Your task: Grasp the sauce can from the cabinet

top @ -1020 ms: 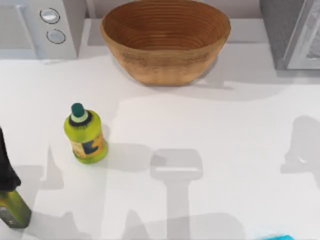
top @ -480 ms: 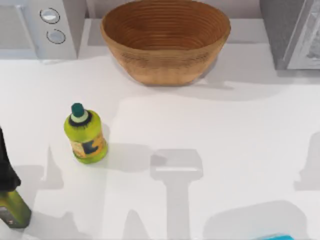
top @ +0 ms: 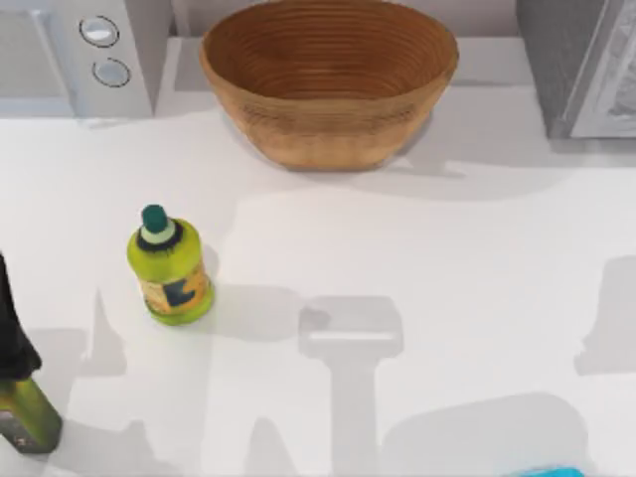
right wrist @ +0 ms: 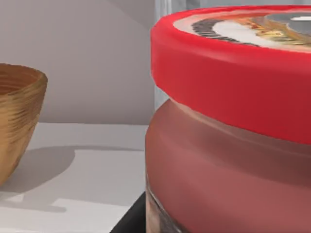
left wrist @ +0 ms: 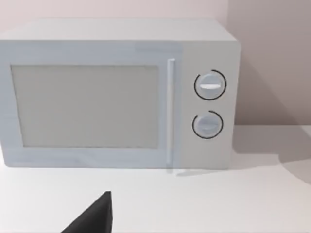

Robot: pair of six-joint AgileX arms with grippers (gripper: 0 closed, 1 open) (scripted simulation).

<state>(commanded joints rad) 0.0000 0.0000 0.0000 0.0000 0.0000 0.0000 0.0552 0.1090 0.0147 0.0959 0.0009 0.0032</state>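
- The right gripper point(right wrist: 130, 221) appears as a dark wedge at the edge of the right wrist view, right beside the base of the sauce can point(right wrist: 228, 136). Whether it is apart, together or clamped on the can I cannot tell.
- The sauce can sits very close to that camera. Its red rim, a sliver of the cream-and-dark top and the reddish side are plain, but the rest is cut off by the frame.
- Behind the can stands a grey upright edge of the cabinet point(right wrist: 163, 9). The woven basket point(right wrist: 17, 121) is off to one side on the white table point(right wrist: 87, 170).
- The left gripper point(left wrist: 95, 218) is a dark wedge low in the left wrist view, facing the microwave point(left wrist: 116, 97) with its two dials. Its state cannot be told either.
- The top view gives the wider layout:
  - The microwave point(top: 79, 50) is at the far left and the cabinet point(top: 576, 70) at the far right, with the basket point(top: 328, 79) between them.
  - A yellow-green bottle point(top: 171, 268) stands upright on the left half of the table.
  - A dark-capped olive bottle point(top: 22, 397) is cut by the left edge.
  - A blue scrap point(top: 547, 472) at the near edge is too cropped to identify.
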